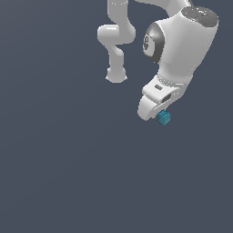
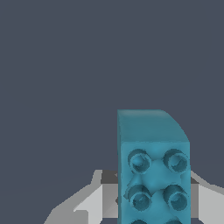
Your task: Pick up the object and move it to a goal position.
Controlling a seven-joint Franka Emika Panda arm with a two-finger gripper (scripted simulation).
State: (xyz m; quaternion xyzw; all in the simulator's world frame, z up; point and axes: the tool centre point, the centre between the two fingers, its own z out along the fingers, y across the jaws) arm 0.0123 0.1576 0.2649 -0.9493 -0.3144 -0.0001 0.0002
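Surface: a flat, plain dark grey-blue floor filled both views, with no edge, seam or marking to see.
Resting on it: the white base of the arm seemed to stand on it, near the top of the exterior view.
Shadows: none could be made out on the floor.

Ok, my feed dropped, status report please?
White tool shut on the teal-blue studded plastic block. Block seated between the fingers, studs visible. Nothing in the way on the dark grey floor.
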